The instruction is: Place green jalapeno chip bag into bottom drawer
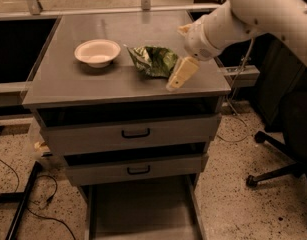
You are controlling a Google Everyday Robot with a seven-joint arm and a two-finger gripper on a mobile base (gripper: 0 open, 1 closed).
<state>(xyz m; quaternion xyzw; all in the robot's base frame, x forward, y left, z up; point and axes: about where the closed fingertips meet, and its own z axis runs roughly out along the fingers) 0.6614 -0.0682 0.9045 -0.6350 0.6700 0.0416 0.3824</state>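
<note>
— Where is the green jalapeno chip bag [154,60]?

— It lies crumpled on the grey desk [93,86], just right of the frame's centre in its upper half. A white bowl [97,52] sits to its left, near but apart from it.

— And the tool [182,73]?

— It hangs at the end of the white arm [253,9] that reaches in from the upper right corner. Its cream-coloured end points down and to the left, over the desk's right front part, right at the bag's right edge. In the picture the two overlap slightly, and I cannot tell whether they touch.

— Is the tool open or closed?

— It is open. The bag rests on the desk top, not lifted, and nothing shows in the tool's hold.

— What about the bottom drawer [138,209]?

— It stands out from the cabinet at the lower middle of the frame, with its flat grey floor and thin side rails showing, well below the bag. Above it are the upper drawer front [135,133] and the lower drawer front [138,170], each with a black handle. Both are slightly out from the cabinet, leaving dark gaps above them.

— Anything else around?

— The dark base of an office chair [273,169] stands on the speckled floor at the lower right, and thin cables [23,194] trail at the lower left.
</note>
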